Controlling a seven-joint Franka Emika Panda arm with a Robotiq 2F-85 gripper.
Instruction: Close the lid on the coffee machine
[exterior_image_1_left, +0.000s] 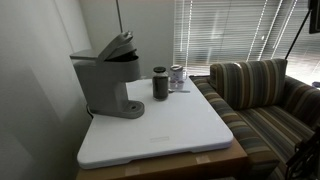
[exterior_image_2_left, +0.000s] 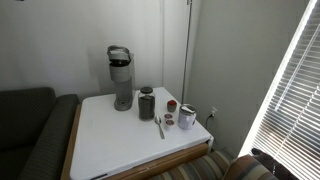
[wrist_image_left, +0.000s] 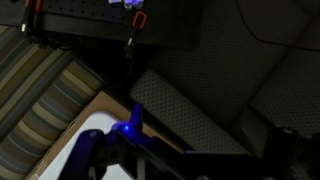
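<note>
The grey coffee machine (exterior_image_1_left: 105, 82) stands at the back of the white table, also shown in an exterior view (exterior_image_2_left: 121, 85). Its lid (exterior_image_1_left: 119, 44) is tilted up and open above the head; it also stands raised in an exterior view (exterior_image_2_left: 119, 51). My gripper is far from the machine. It shows only as dark shapes along the bottom of the wrist view (wrist_image_left: 150, 165), over a table corner and a dark couch. Its fingers are too dark to tell open from shut.
A dark cylindrical jar (exterior_image_1_left: 160, 83) (exterior_image_2_left: 147, 103) and a small silvery jar (exterior_image_1_left: 178, 75) (exterior_image_2_left: 187, 117) stand beside the machine. A spoon (exterior_image_2_left: 159, 126) lies nearby. A striped couch (exterior_image_1_left: 262, 100) flanks the white table (exterior_image_1_left: 160, 135); a dark couch (exterior_image_2_left: 25, 130) flanks the other side.
</note>
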